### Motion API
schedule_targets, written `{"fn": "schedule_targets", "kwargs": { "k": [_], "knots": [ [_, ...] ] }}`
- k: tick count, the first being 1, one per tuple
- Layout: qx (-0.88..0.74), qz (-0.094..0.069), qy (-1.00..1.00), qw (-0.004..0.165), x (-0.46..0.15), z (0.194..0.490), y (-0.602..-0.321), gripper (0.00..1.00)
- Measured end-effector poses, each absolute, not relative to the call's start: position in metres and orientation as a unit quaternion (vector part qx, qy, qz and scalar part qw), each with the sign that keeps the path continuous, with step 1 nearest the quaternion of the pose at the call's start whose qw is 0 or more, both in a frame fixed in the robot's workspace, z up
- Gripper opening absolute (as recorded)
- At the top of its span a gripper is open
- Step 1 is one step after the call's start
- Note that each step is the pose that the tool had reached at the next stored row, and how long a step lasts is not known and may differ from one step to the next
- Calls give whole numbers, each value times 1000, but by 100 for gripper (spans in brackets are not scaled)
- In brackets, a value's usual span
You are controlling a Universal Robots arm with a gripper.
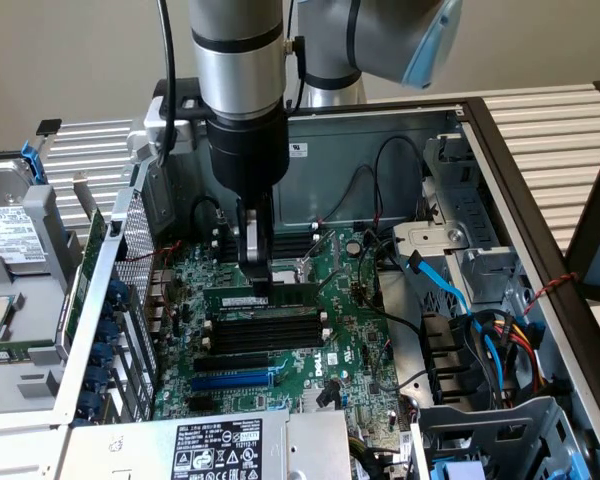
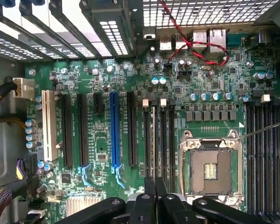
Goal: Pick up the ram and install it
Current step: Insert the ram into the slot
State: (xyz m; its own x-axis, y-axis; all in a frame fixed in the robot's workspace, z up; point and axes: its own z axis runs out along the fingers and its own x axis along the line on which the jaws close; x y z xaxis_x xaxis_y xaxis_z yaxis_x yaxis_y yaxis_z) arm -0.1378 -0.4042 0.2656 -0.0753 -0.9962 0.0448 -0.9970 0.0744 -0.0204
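Holding ram [image 1: 292, 294] at memory slots [image 1: 265, 335] of motherboard [image 1: 345, 330] inside open computer case [image 1: 380, 130] — gripper [image 1: 260, 287] clamped on it.

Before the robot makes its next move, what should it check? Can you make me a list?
1. Is the ram held by the gripper? Ok, the fingers are closed on its middle.
2. Does the ram run along the black memory slots? Ok.
3. Is the ram pushed fully into a slot? Cannot tell.
4. Are the white slot latches open? Cannot tell.
5. Is the blue cable away from the slots? Ok, it lies off to the exterior view's right.
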Motion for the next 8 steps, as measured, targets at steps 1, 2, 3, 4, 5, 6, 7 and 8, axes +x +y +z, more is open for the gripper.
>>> {"fn": "schedule_targets", "kwargs": {
  "k": [1,2,3,4,5,6,7,8],
  "knots": [
    [680,23,-733,10,-137,265,-405,12],
    [680,23,-733,10,-137,265,-405,12],
    [680,23,-733,10,-137,264,-406,12],
    [680,23,-733,10,-137,263,-406,12],
    [680,23,-733,10,-137,263,-406,12],
    [680,23,-733,10,-137,262,-406,12],
    [680,23,-733,10,-137,261,-407,12],
    [680,23,-733,10,-137,259,-407,12]
  ]
}}
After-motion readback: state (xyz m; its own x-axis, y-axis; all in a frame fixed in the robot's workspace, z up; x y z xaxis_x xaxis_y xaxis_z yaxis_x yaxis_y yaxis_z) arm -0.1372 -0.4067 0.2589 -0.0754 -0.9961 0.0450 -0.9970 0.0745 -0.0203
